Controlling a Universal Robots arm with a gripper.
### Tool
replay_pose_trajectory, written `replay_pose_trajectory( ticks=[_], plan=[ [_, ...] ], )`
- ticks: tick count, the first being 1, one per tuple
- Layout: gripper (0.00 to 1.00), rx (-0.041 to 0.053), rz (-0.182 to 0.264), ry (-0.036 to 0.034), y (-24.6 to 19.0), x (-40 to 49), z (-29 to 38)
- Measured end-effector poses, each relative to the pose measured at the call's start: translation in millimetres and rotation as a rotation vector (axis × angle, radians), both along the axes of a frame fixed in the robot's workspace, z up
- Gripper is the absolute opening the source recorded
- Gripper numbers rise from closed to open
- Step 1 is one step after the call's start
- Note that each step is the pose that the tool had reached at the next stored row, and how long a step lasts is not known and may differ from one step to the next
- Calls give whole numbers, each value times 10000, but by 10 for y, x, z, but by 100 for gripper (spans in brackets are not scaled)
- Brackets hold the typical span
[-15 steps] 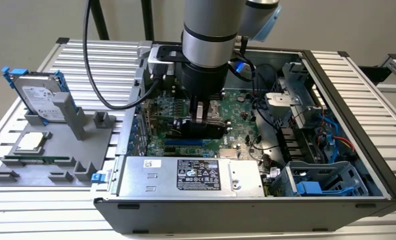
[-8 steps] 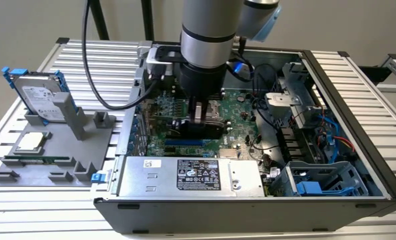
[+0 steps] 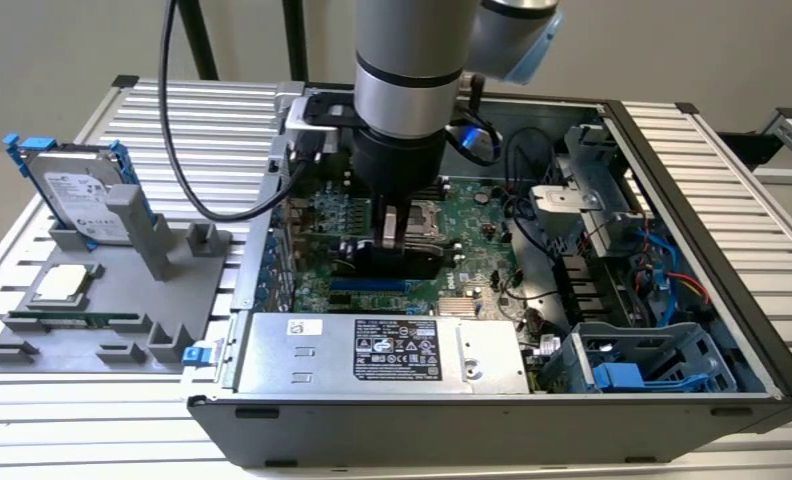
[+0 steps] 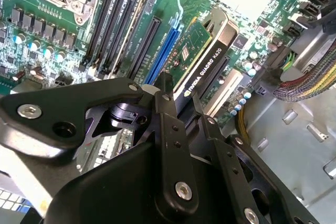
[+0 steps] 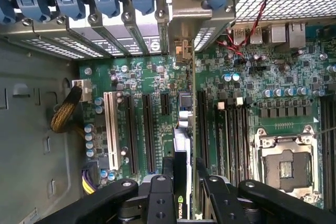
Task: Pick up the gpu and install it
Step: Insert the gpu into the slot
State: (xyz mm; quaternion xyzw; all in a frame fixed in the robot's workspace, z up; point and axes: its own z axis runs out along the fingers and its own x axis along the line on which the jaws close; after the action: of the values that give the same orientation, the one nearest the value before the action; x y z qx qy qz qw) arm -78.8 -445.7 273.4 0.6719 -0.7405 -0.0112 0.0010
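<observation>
The gpu hangs inside the open computer case, low over the green motherboard, with my gripper shut on it from above. In the second wrist view the gpu is a green card with a black cooler, held edge-down between the fingers of the gripper, beside a blue slot. In the first wrist view the gpu runs edge-on from the gripper toward the rear bracket openings, along the long black expansion slots.
A grey holder at the exterior view's left carries a hard drive in a blue frame, a processor chip and a memory stick. A power supply, a drive cage, cables and the open processor socket surround the gripper.
</observation>
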Motion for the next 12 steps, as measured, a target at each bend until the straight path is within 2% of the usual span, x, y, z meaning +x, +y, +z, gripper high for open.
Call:
replay_pose_trajectory(
  ticks=[7,12],
  plan=[
    [0,-1,1,1,-1,-26,-50],
    [0,0,-3,5,0,-11,-55]
  ],
)
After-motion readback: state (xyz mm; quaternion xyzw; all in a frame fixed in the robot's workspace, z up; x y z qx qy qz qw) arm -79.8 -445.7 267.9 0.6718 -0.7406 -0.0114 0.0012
